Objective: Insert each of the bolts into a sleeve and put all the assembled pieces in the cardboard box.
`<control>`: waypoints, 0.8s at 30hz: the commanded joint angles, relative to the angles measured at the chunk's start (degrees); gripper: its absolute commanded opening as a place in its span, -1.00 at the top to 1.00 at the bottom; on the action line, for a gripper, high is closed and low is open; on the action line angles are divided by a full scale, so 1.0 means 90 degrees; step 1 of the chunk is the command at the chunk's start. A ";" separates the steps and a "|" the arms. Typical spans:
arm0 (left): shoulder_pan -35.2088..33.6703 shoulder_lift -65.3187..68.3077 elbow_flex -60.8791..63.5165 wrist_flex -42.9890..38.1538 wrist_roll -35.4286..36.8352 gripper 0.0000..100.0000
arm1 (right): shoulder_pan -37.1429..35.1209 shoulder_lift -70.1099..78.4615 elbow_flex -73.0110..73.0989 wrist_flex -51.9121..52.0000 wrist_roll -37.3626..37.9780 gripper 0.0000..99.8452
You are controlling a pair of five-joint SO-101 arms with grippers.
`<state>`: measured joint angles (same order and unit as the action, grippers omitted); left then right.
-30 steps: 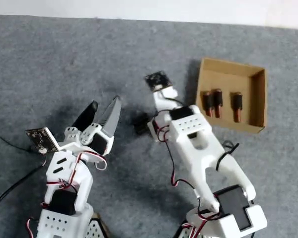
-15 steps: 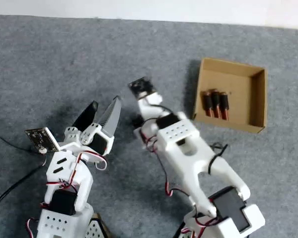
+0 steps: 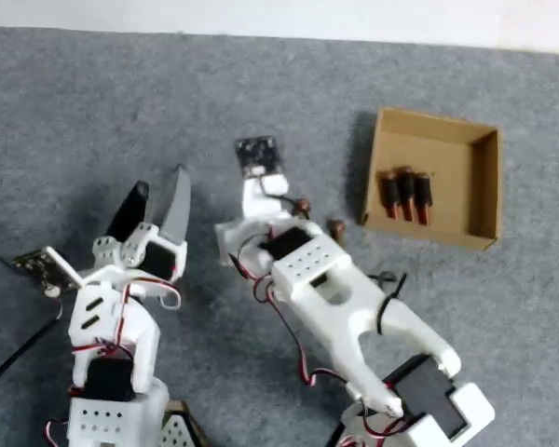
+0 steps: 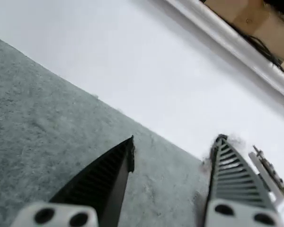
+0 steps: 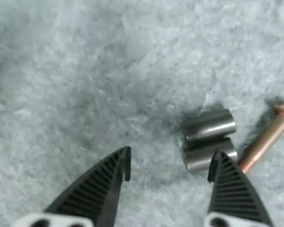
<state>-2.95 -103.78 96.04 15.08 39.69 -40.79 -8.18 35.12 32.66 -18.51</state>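
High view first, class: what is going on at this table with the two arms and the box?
Bolts are being fitted into sleeves and boxed. Three assembled pieces lie in the cardboard box. The right pincer, open, hangs by two loose sleeves lying side by side on the grey mat, with a copper bolt beside them. The left pincer is open and empty, off to the side.

Bright, even light; soft shadows thruout

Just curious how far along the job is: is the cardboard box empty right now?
No, three sleeved bolts lie side by side on the floor of the cardboard box.
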 commanded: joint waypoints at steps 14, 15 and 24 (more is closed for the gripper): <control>-0.0063 -0.0054 0.0122 -0.0147 0.0098 0.50 | 0.0532 0.1177 -0.0454 -0.0122 -0.1592 0.52; -0.0063 -0.0054 0.0122 -0.0147 0.0098 0.50 | 0.0532 0.1226 -0.0581 -0.0122 -0.1592 0.52; -0.0054 -0.0054 0.0122 -0.0147 0.0098 0.50 | 0.0542 0.1910 -0.1509 0.0337 -0.2823 0.52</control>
<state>-3.30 -103.78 96.04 14.90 39.96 -36.92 8.44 25.63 33.45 -41.36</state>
